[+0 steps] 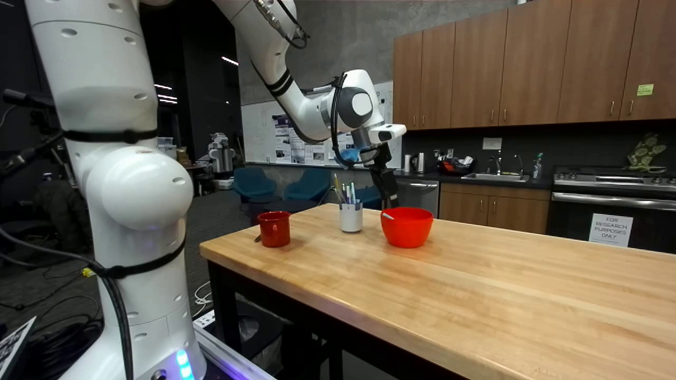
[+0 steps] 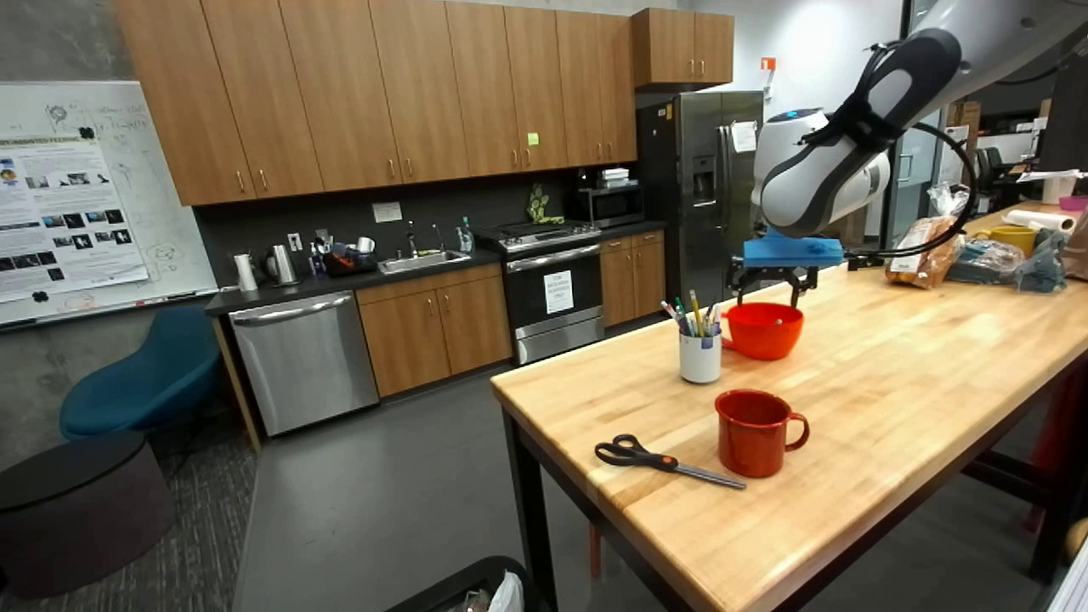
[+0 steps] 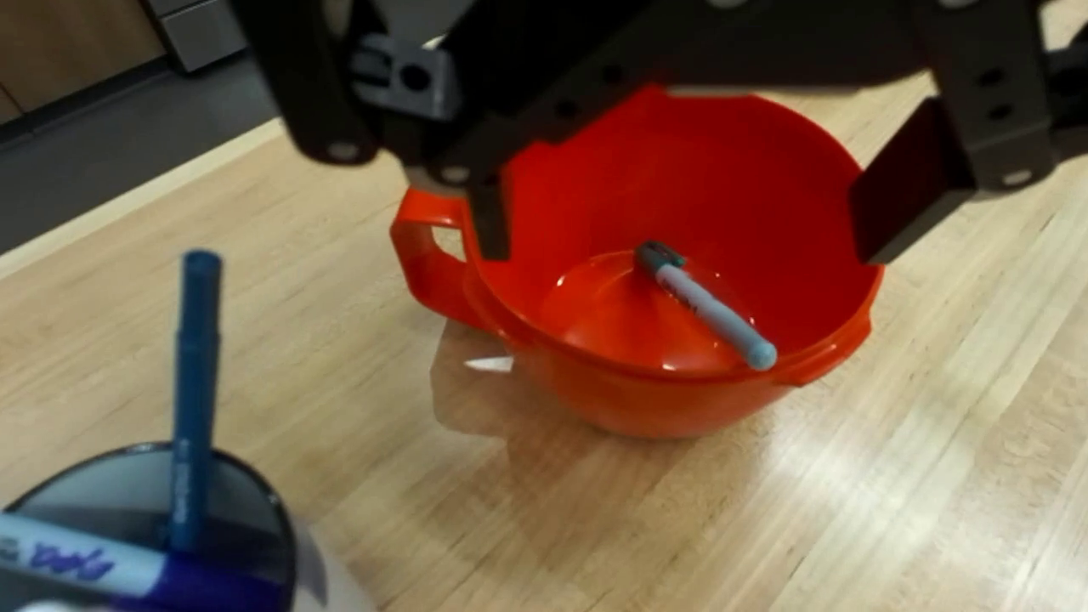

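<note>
Marker (image 3: 707, 303), pale-bodied with a dark cap, lay aslant inside the red bowl (image 3: 646, 404), cap low within and plain end up toward the rim. Above it hung the gripper (image 3: 693, 225), released, its jaws spread wide to either side of the marker and apart from it; whether either jaw touched the bowl could not be told. The bowl stood upright on the wooden table (image 3: 960, 476), its handle out to one side, near a white holder (image 2: 699, 364) with several pens (image 3: 194, 382) leaning in it, one of them blue. In an exterior view a red mug (image 2: 752, 438) stood near the table's end, and black-handled scissors (image 2: 671, 464) lay just beside it, blades toward its base.
</note>
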Motion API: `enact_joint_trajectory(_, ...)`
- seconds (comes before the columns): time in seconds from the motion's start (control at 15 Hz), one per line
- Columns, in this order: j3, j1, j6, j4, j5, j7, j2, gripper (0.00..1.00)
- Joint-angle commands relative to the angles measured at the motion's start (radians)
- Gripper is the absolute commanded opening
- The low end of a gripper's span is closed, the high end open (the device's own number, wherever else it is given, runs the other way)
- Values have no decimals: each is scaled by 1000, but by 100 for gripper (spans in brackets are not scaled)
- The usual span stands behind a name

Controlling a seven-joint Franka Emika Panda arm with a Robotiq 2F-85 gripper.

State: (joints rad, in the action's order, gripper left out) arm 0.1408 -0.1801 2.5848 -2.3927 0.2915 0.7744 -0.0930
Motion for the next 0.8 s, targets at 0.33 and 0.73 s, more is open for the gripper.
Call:
enact_joint_trajectory(0.33,24,-15,33,27,-84,-156,84,100)
enact_joint_trajectory(0.73,31,-13,32,57,-91,-171,92,45)
